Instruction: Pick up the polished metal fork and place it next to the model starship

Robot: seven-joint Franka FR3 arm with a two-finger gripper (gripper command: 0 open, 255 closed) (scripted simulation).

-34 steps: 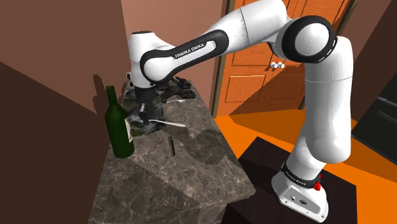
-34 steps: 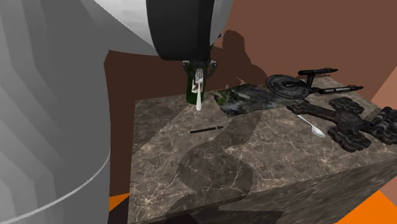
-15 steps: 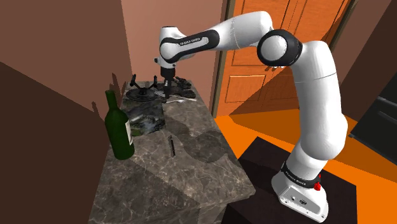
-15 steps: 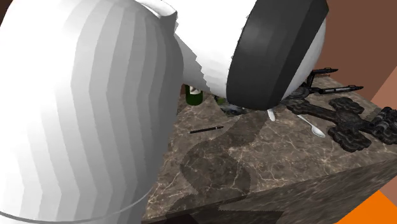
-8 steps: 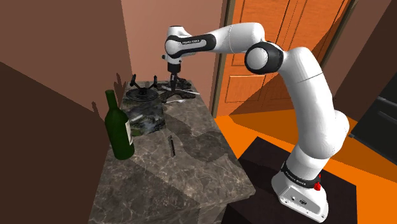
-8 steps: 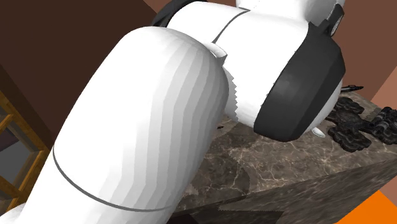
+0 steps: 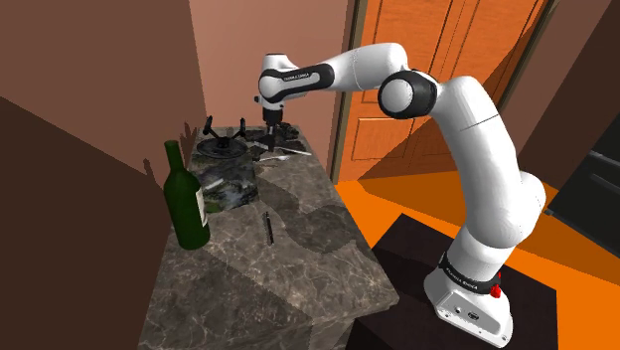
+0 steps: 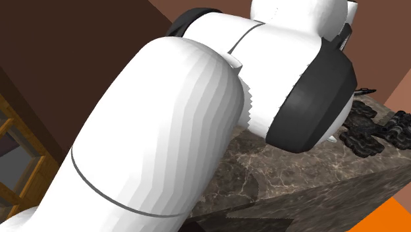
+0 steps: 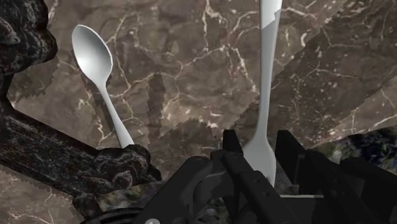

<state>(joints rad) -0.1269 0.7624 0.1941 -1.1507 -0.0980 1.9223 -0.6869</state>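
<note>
Two black fingers (image 9: 232, 153) of the claw (image 9: 261, 156) pinch the pale, shiny fork (image 9: 267, 83) between them. The fork runs straight out from the claw over the veined brown stone counter (image 9: 191, 38). I cannot tell whether its far end touches the stone. A silver spoon (image 9: 95, 57) lies flat on the counter well to one side of the fork, its handle end tucked against a dark lumpy piece (image 9: 38, 146).

From the shoulder view, the stand (image 7: 437, 298) sits nearest me at the lower right on an orange floor (image 7: 397, 199). On the counter (image 7: 288, 288), a dark green bottle (image 7: 186, 199) stands upright near the left edge, and a thin black pen (image 7: 268, 227) lies just to its right. Farther along rests the dark model starship (image 7: 221, 146). The claw (image 7: 269, 134) hangs over the counter's far end, just to the right of the starship. An orange panelled door (image 7: 397, 129) stands beyond.

In the second exterior view, the white arm (image 8: 184, 132) looms close, with dark lumpy pieces on the counter (image 8: 296, 178) at the right.
</note>
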